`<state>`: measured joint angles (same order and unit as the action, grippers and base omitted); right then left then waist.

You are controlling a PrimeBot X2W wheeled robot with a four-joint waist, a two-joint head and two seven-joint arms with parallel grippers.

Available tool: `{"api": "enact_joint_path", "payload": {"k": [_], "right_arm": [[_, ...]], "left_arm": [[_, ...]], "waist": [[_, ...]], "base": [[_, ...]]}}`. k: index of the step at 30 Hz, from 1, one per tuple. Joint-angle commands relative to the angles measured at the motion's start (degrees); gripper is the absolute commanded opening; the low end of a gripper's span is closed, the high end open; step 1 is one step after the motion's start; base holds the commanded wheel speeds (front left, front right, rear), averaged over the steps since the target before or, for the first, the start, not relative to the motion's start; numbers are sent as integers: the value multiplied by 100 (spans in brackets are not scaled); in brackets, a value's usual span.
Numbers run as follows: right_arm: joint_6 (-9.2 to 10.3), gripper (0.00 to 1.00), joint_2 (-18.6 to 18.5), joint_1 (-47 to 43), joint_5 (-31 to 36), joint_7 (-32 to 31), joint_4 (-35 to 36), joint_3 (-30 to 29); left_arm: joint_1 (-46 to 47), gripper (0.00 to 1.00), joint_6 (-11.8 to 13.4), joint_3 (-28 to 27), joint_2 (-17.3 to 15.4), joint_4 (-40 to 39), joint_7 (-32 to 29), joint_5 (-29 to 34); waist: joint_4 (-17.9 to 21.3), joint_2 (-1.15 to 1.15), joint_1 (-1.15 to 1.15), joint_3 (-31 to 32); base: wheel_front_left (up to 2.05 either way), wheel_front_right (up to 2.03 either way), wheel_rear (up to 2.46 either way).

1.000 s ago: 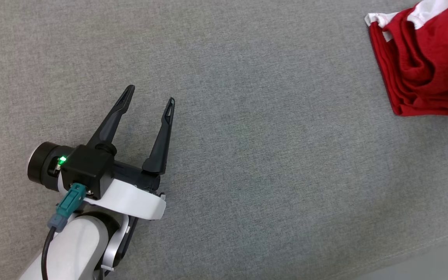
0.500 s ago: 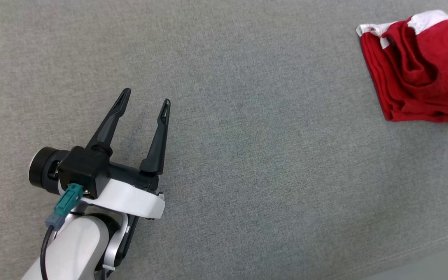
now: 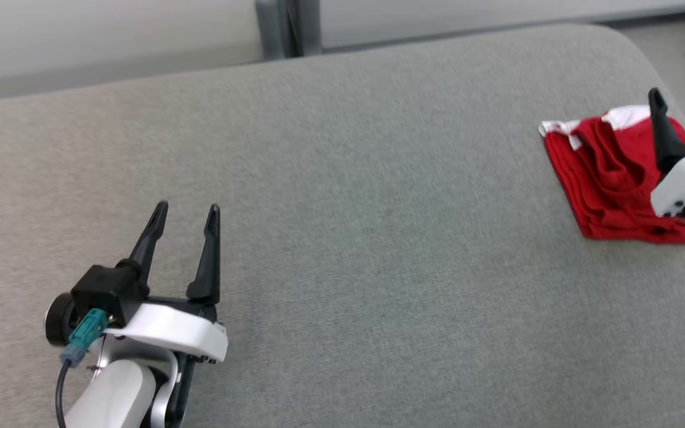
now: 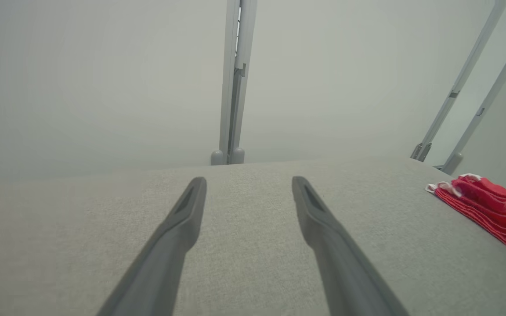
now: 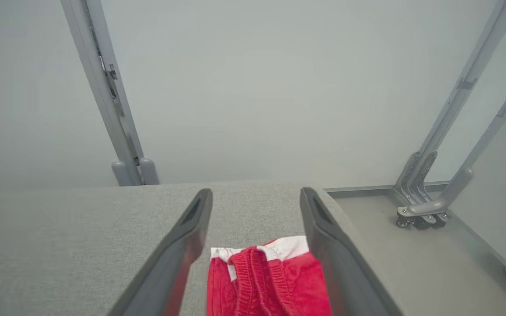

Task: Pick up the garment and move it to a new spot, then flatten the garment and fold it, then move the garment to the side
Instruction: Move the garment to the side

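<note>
The garment [image 3: 607, 178] is a red cloth with white trim, folded into a small bundle at the far right of the grey cushion. It also lies at the right edge of the left wrist view [image 4: 490, 208] and between the fingers in the right wrist view [image 5: 266, 281]. My right gripper [image 3: 684, 101] hovers over the bundle's right side, open and holding nothing. My left gripper [image 3: 188, 211] is open over bare cushion at the lower left, far from the garment.
The grey cushion [image 3: 342, 208] ends at a rounded back edge and a right edge beside the garment. Pale wall panels with a grey post [image 3: 283, 27] stand behind. A grey floor tray with castored frame legs [image 5: 420, 215] lies off the right edge.
The head camera has tilted up, bringing the back edge and wall into view. The right gripper has opened, let go of the garment and lifted into sight above it. The garment rests folded.
</note>
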<state>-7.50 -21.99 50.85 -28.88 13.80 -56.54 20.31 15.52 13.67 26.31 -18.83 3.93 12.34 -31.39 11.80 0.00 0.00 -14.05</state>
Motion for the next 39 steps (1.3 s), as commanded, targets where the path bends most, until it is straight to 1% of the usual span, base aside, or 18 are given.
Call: {"api": "enact_joint_path", "payload": {"k": [1,4,8,11,15,23,27,31,34,39], "right_arm": [[1,100,-6,-192,-92,54,120,-41],[1,100,-8,-599,-142,99,490,-178],[1,100,151,-1170,-69,124,982,-463],[1,100,293,-1631,76,137,1333,-817],[1,100,669,-2284,410,130,1878,-1349],[1,100,1540,-3565,1127,-363,3362,-2059],[1,100,1796,-4077,1299,-681,4064,-2154],[1,100,1887,-4449,1353,-912,4562,-2108],[1,100,1897,-4681,1279,-975,4810,-2016],[1,100,1898,-4822,1218,-1013,4934,-1880]], "left_arm": [[-82,100,-5,-37,-2,71,50,-36],[-224,100,-6,-141,9,265,133,-115],[-440,100,54,-277,-26,432,188,-157],[-610,100,75,-363,-49,504,226,-172],[-859,100,104,-481,-91,562,245,-210],[-1301,100,148,-652,-158,566,275,-256],[-1499,100,165,-722,-163,503,279,-262],[-1637,100,180,-778,-152,431,281,-231],[-1713,100,200,-845,-119,386,286,-191],[-1739,100,179,-873,-98,385,288,-164]], "waist": [[-289,0,0,380],[-443,0,0,623],[-609,0,0,889],[-719,0,0,1056],[-834,0,0,1247],[-953,0,0,1419],[-956,0,0,1440],[-952,0,0,1451],[-951,0,0,1459],[-961,0,0,1474]], "base": [[0,0,0],[0,0,0],[0,0,0],[0,0,0],[0,0,0],[0,0,0],[0,0,0],[0,0,0],[0,0,0],[0,0,0]]}}
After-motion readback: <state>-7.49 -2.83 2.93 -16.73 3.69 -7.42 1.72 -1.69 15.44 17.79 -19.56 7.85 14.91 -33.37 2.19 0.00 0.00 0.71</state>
